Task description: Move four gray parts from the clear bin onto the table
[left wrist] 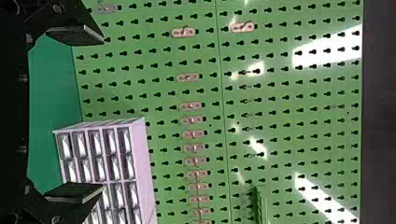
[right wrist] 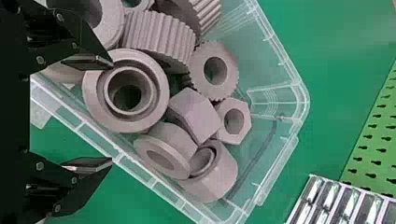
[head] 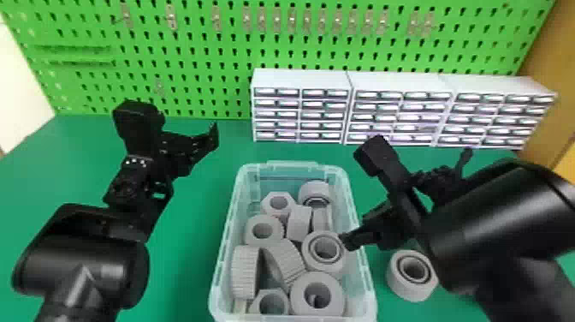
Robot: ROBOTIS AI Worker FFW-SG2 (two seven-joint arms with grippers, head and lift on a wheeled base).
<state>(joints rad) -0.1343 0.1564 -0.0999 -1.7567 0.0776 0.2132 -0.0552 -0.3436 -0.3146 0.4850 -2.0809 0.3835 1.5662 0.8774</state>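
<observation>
Right gripper (right wrist: 107,113): fingers standing apart, empty, straddling clear bin's (head: 370,284) right wall. Ringed part (head: 325,250) sitting inside, beside that wall, bore facing up, axis standing near upright. Likely starting second pick; next move needing inward shift, bracketing part. Gray part (head: 411,276) lying right of bin. Left gripper (left wrist: 100,115) hanging left of bin, parted, empty.

Green pegboard (head: 205,43) behind white drawer cabinets (head: 299,80); tan panel (head: 549,55), perhaps wooden, right.

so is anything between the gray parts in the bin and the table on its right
Yes: the clear bin's right wall, with the right gripper over it, stands between the gray parts and the table.
</observation>
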